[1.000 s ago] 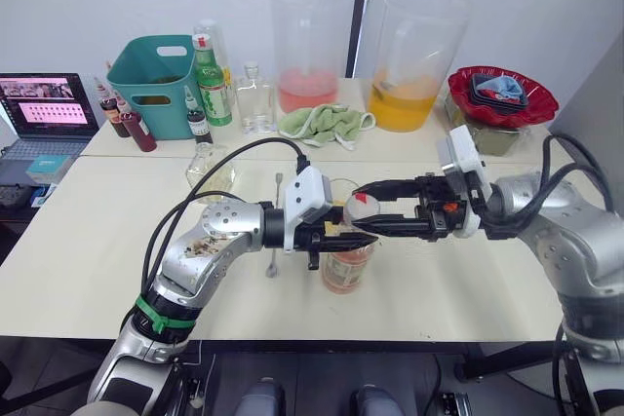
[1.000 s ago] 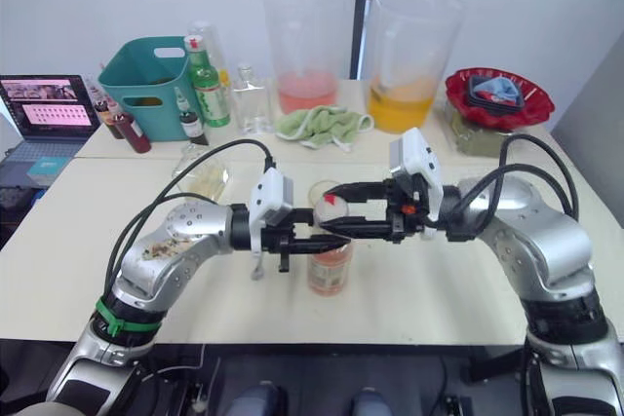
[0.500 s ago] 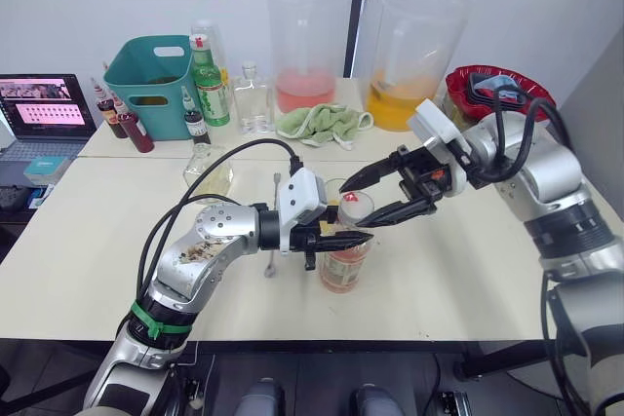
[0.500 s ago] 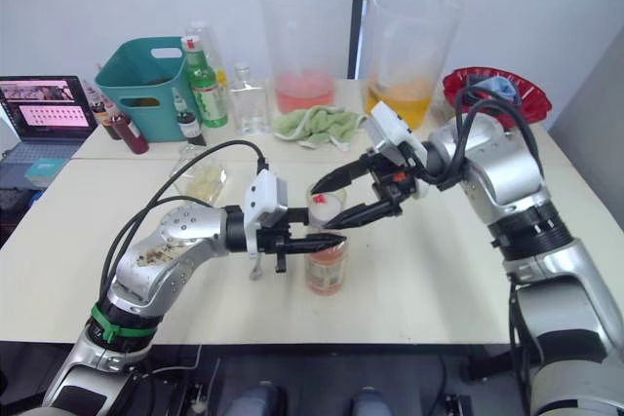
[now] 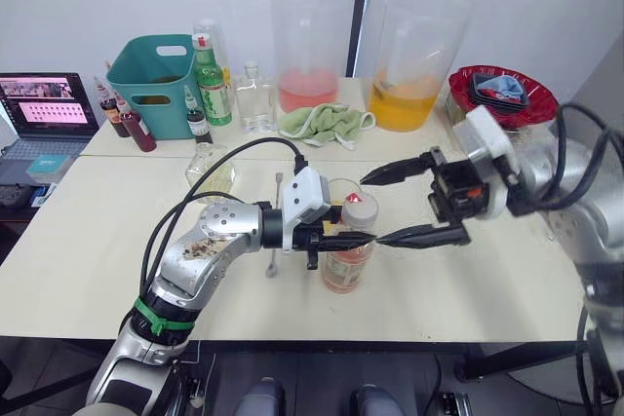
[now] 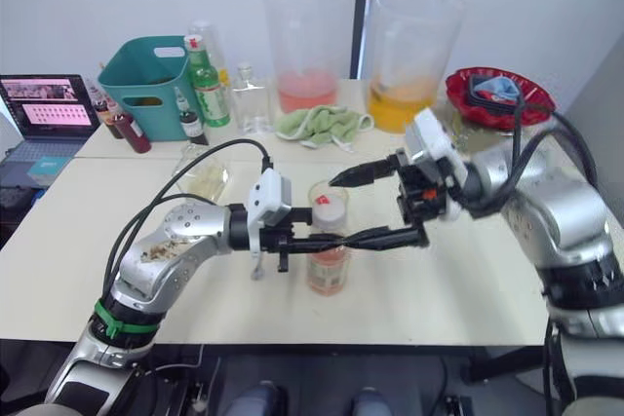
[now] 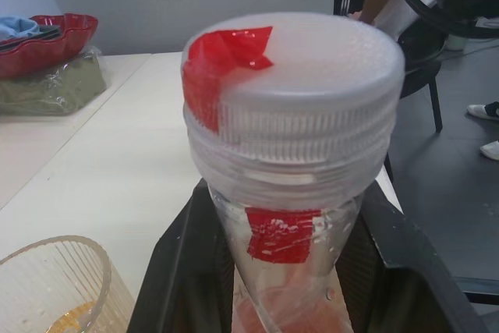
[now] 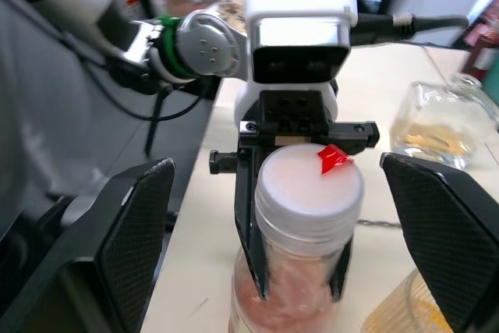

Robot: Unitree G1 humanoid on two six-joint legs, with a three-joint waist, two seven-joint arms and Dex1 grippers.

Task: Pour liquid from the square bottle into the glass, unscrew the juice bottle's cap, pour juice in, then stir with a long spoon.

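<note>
Juice bottle [image 5: 346, 258] stands near the table's [image 5: 88, 270] front edge, clamped at the neck by the left gripper [image 5: 343, 240]. Its white cap [image 7: 292, 76] is on, marked with red tape; no label writing is readable. Right gripper [image 5: 382, 208] is spread wide beside it, empty.

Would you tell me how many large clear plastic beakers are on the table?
2: one with pink liquid behind the green cloth, one with orange liquid to its right, by the red bowl. None seems hidden.
</note>
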